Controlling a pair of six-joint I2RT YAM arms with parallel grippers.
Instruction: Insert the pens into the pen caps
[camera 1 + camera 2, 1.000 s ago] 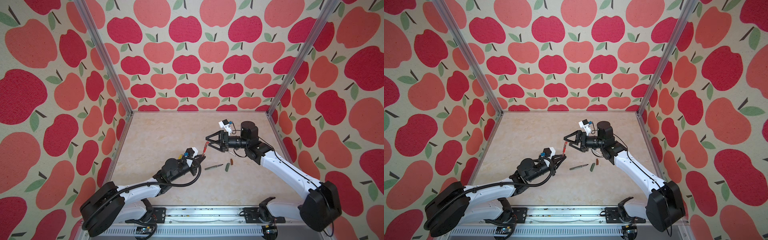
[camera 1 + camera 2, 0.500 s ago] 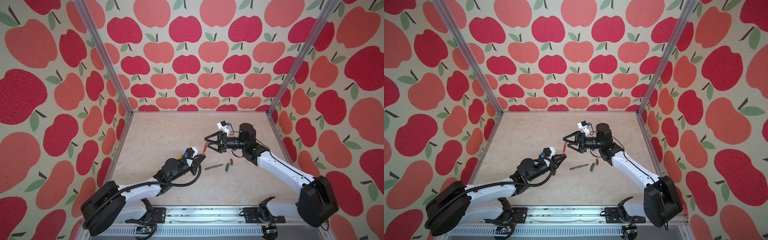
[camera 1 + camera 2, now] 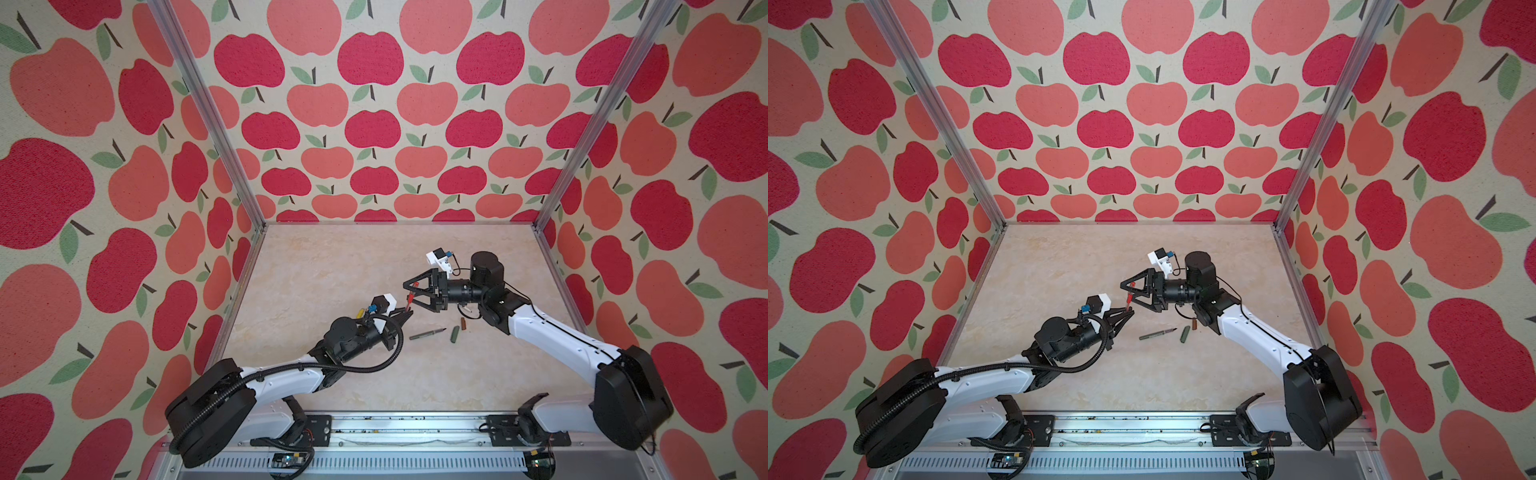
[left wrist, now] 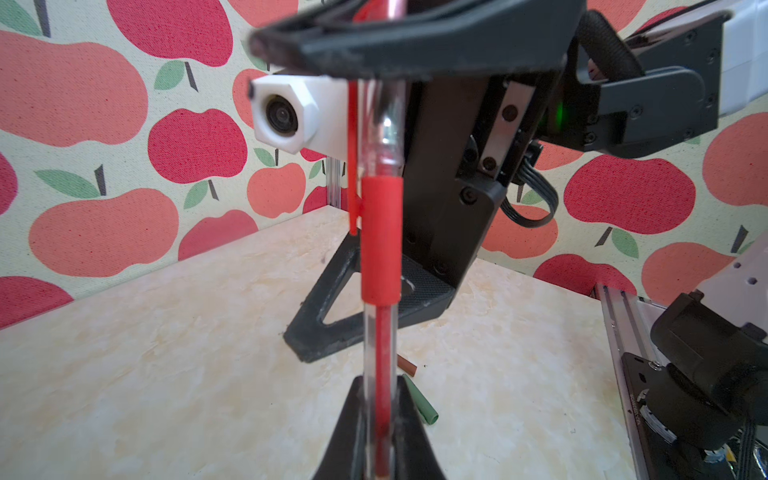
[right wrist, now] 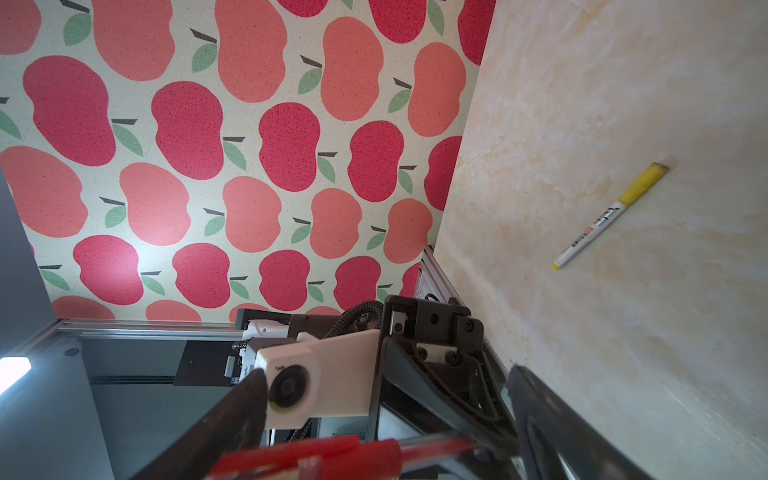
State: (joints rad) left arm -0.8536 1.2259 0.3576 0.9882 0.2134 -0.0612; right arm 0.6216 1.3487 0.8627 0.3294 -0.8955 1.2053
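My left gripper is shut on the red pen, which stands up out of it. The red pen cap, with its clip, sits over the pen's upper end. My right gripper is open, one finger on each side of that capped end. The dark green pen lies on the table beside the green cap and the brown cap.
A white pen with a yellow cap on it lies alone on the marble-look table, seen in the right wrist view. Apple-print walls and metal corner posts enclose the table. Both arm bases sit along the front rail.
My right gripper has edged slightly to the left around the red pen's capped end. The left gripper and the things on the table have not moved.
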